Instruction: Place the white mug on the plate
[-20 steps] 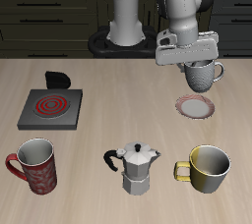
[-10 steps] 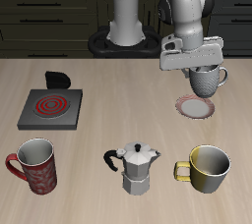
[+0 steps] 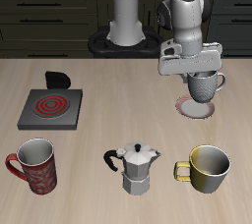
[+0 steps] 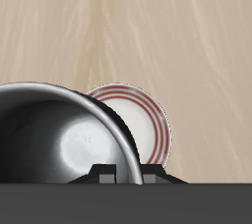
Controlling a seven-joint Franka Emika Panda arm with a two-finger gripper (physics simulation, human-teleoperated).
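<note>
Right now your gripper (image 3: 201,71) is clamped on the white mug (image 3: 205,86), held upright over the plate (image 3: 197,108). Whether they touch is unclear (the wrist view shows the plate (image 4: 148,120) partly hidden behind the mug (image 4: 59,135)).

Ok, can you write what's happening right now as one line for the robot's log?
step: lowering | fingers: shut on white mug | mug: upright, above plate, landing not confirmed | release: pending

Two cameras: one high in front of the table, one on your wrist.

Your exterior view looks down from the front across the whole table (image 3: 98,76) toward the robot's base. Your wrist view looks straight down, very close. Both share the white mug (image 3: 205,85) (image 4: 59,140) and the plate (image 3: 197,109) (image 4: 148,120).
</note>
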